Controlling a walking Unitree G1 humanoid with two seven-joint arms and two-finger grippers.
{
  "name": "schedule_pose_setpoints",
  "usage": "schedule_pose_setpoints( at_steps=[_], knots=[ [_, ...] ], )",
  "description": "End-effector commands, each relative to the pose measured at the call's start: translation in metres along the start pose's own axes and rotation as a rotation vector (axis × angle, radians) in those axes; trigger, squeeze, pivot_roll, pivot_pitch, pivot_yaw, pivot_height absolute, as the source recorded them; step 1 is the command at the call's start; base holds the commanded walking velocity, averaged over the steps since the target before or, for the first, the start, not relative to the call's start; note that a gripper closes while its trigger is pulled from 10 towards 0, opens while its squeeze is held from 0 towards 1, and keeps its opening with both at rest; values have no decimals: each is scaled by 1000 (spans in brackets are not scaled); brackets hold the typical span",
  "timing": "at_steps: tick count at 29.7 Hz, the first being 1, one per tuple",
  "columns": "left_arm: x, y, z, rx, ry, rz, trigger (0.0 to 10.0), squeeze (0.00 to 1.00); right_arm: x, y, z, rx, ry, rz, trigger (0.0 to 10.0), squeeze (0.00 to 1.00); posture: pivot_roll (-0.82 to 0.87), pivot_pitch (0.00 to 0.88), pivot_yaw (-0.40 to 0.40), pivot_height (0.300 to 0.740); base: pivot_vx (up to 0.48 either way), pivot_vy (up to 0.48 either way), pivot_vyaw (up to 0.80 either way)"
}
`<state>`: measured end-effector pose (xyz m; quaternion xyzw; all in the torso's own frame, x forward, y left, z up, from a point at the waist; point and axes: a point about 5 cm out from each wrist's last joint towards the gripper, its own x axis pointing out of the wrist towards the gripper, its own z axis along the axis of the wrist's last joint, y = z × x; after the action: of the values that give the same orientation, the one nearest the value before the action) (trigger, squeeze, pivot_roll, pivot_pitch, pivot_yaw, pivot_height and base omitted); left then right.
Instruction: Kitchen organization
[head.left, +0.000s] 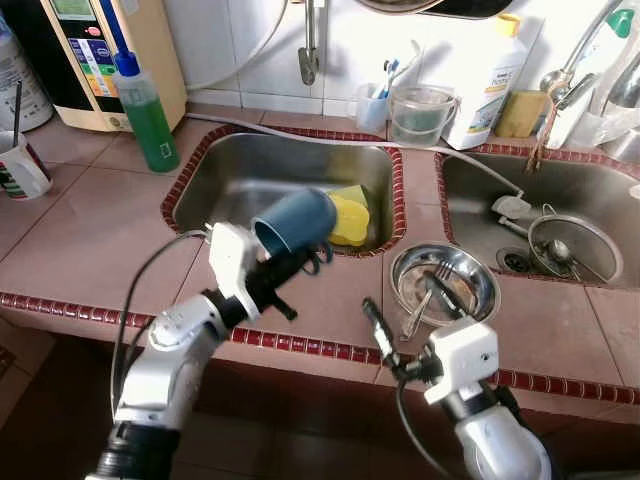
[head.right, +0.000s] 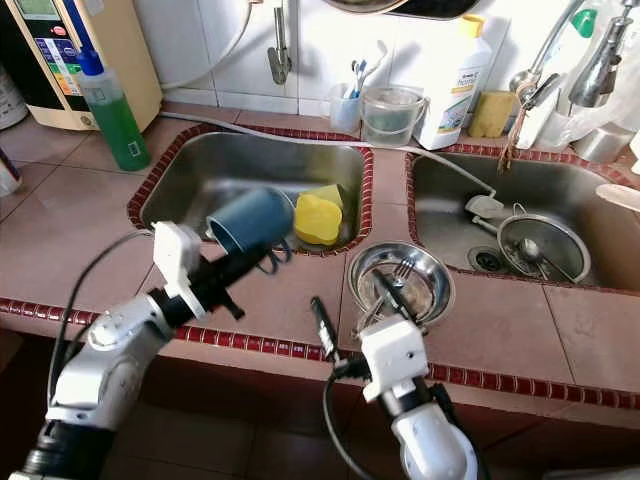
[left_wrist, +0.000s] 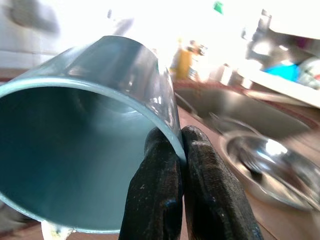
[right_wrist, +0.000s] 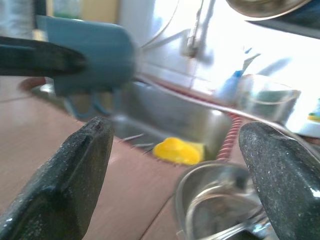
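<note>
The left tool (head.left: 300, 262) has the blue mug (head.left: 295, 222) pinched by its rim, one black finger (left_wrist: 152, 200) inside the wall and one outside, pressed tight together on it. The mug hangs in the air on its side, just above the near edge of the left sink (head.left: 250, 165), where the tiled surface (head.left: 100, 240) meets the red trim. Its long axis runs roughly from the robot's left toward its right and a little away, the open mouth turned back toward the left arm and the closed bottom toward the yellow sponge (head.left: 348, 218) lying in the basin.

So the mug lies beyond and to the right of the tool that carries it, and the basin lies directly past it (a short reach forward, I'd judge, if the sink is where it's headed).

The right tool (head.left: 395, 345) is lower and nearer the robot, fingers spread wide apart and empty, pointing toward the steel bowl (head.left: 470, 270) with cutlery on the surface between the two sinks.

The mug itself looks plain, dull blue, smooth and glossy inside, apparently empty.
</note>
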<state>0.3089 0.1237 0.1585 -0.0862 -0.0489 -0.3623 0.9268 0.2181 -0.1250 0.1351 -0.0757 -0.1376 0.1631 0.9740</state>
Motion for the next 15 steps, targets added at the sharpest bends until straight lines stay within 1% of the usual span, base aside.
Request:
schedule_pose_setpoints(
  at_steps=[1,2,3,5,7,8,9,10,11,12,15],
  knots=[
    [1,3,10,30,-44,61,10000,0,6,-9,0,19,-2,-60,10000,0,-195,46,-4,740,0,0,0],
    [1,6,12,64,-51,122,10000,0,11,-12,2,27,-15,-85,10000,0,-193,48,-6,740,0,0,0],
    [1,6,12,64,-51,122,10000,0,11,-12,2,27,-15,-85,10000,0,-193,48,-6,740,0,0,0],
    [-1,9,12,44,-66,168,10000,0,14,-16,3,30,-21,-113,10000,0,-193,46,-7,740,0,0,0],
    [-3,10,13,35,-88,217,10000,0,19,-21,5,29,-32,-152,10000,0,-190,47,-8,740,0,0,0],
    [-5,11,16,39,-116,270,10000,0,22,-24,6,20,-42,-178,10000,0,-185,48,-12,740,0,0,0],
    [-5,11,16,39,-116,270,10000,0,22,-24,6,20,-42,-178,10000,0,-185,48,-12,740,0,0,0],
    [-6,10,17,41,-127,311,10000,0,25,-27,5,19,-47,-202,10000,0,-178,48,-17,740,0,0,0],
    [-7,10,17,55,-128,342,10000,0,28,-30,5,20,-46,-223,10000,0,-178,48,-17,740,0,0,0],
    [-7,10,17,55,-128,342,10000,0,28,-30,5,20,-46,-223,10000,0,-178,48,-17,740,0,0,0],
    [-9,11,15,89,-114,408,10000,0,31,-33,3,26,-33,-266,10000,0,-174,47,-18,740,0,0,0]
  ],
)
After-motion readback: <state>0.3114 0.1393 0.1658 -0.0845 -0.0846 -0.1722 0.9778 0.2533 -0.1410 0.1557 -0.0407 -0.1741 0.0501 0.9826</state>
